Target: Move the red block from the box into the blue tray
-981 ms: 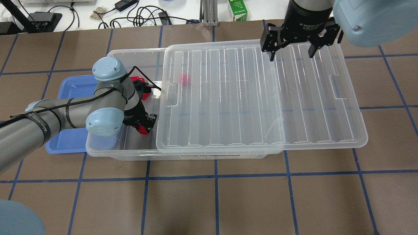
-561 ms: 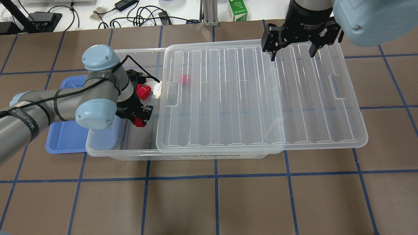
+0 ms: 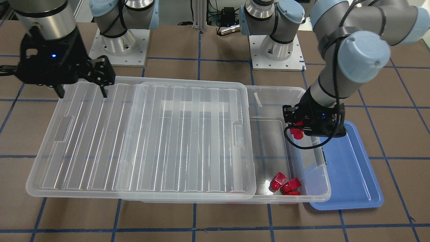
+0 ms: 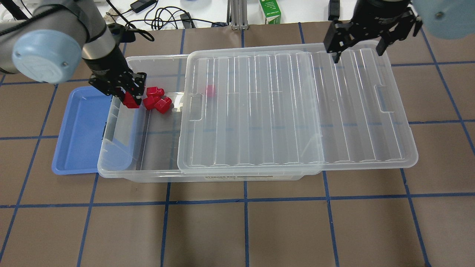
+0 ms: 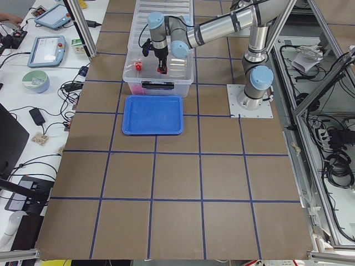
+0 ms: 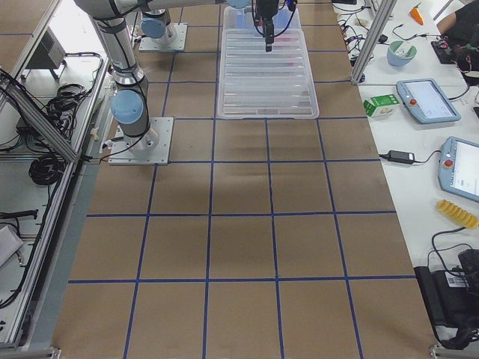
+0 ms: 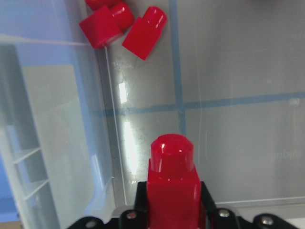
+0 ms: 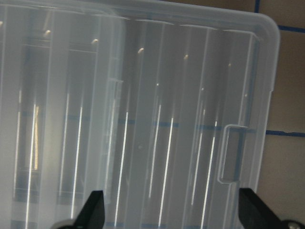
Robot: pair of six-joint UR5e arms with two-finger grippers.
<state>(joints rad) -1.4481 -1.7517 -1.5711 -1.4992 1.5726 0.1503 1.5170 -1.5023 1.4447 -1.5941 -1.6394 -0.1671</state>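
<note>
In the left hand (image 4: 129, 97), a glossy red block (image 7: 171, 191), round-knobbed.

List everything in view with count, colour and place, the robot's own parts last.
Clear plastic storage box: one, clear, mid-table.
Ribbed translucent lid: one, clear, on the box, slid aside.
Shallow blue plastic tray: one, blue, beside the box's open end.
Held red plastic block: one, red, above the box's tray-side end.
Loose red plastic blocks: four, red, in the box; three clustered, one under the lid.
Green carton: one, green, far bench.
Left gripper: one, black, shut on the held block.
Right gripper: one, black, open above the lid's far corner.
</note>
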